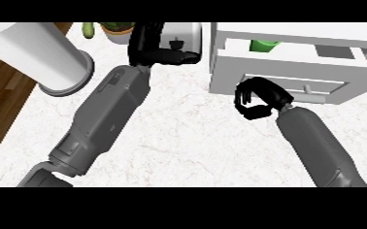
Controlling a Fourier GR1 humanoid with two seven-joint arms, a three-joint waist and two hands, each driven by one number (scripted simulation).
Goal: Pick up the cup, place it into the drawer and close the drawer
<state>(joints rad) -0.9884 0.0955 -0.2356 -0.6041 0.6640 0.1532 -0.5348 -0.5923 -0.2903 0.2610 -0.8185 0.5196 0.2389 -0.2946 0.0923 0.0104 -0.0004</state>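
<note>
Head view. The green cup [264, 45] sat inside the open white drawer [225, 63], toward its far left corner, so I judged the placing done. Your right hand [257, 99] was at the drawer's front panel, fingers curled in and holding nothing. Your left hand [154, 48] lay against a white appliance [183, 36] farther up the counter; its grasp could not be told. Step in hand: closing. The next move called for you to push the front panel squarely inward until flush.

Home kitchen, white marbled counter [186, 126], tall roll of paper towel [43, 53] on a stand, small white appliance [188, 34] with a knob, potted plant [118, 29] at the back, white drawer unit [287, 75], wooden floor [14, 92] alongside.
</note>
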